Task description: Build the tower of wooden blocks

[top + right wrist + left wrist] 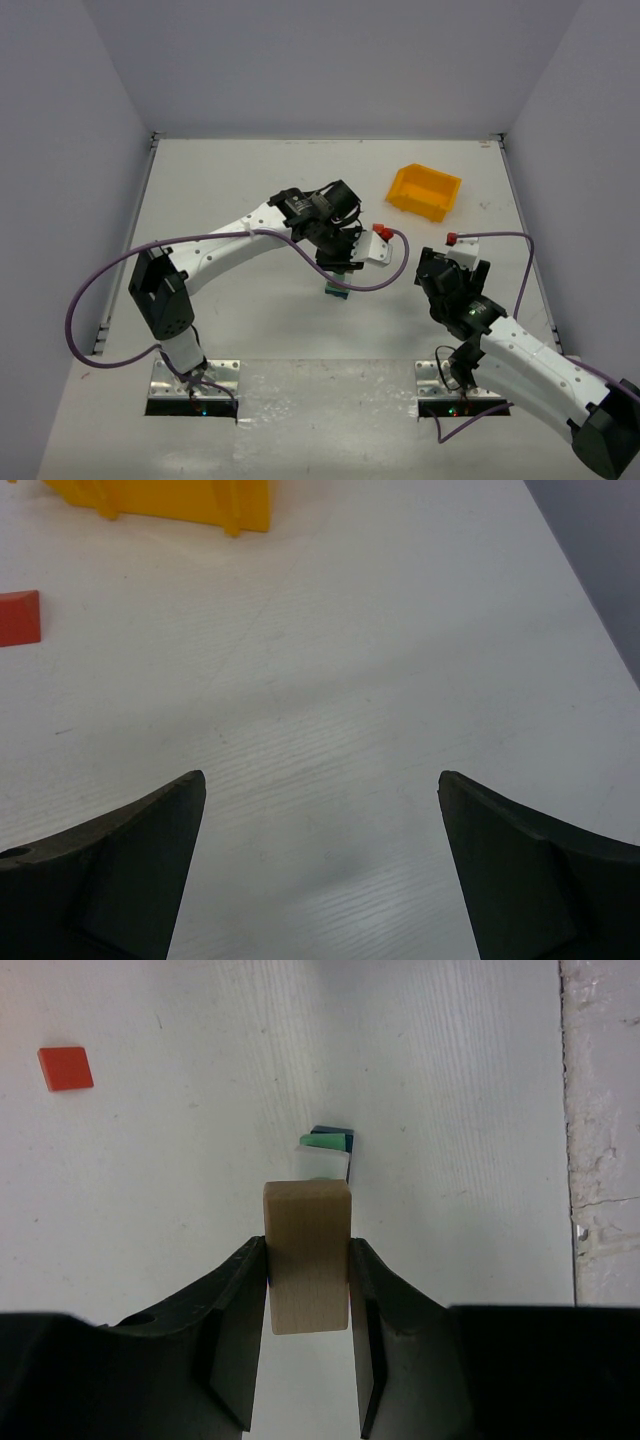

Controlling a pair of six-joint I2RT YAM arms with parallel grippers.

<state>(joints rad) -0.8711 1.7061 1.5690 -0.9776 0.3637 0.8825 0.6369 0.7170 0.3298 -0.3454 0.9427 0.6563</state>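
Note:
A short stack of small wooden blocks (337, 291) stands mid-table. From the left wrist it shows as a stack (326, 1148) with blue, green and pale edges. Just above it my left gripper (339, 268) is shut on a tan wooden block (307, 1255), which sits upright between the two fingers and hides part of the stack. One flat red block (65, 1068) lies apart on the table, and the right wrist also sees a red block (20, 618) at its left edge. My right gripper (320, 780) is open over bare table with nothing between its fingers.
A yellow plastic bin (425, 190) stands at the back right, and the same yellow bin (170, 500) shows at the top of the right wrist view. Purple cables loop off both arms. Grey walls close in the table on three sides.

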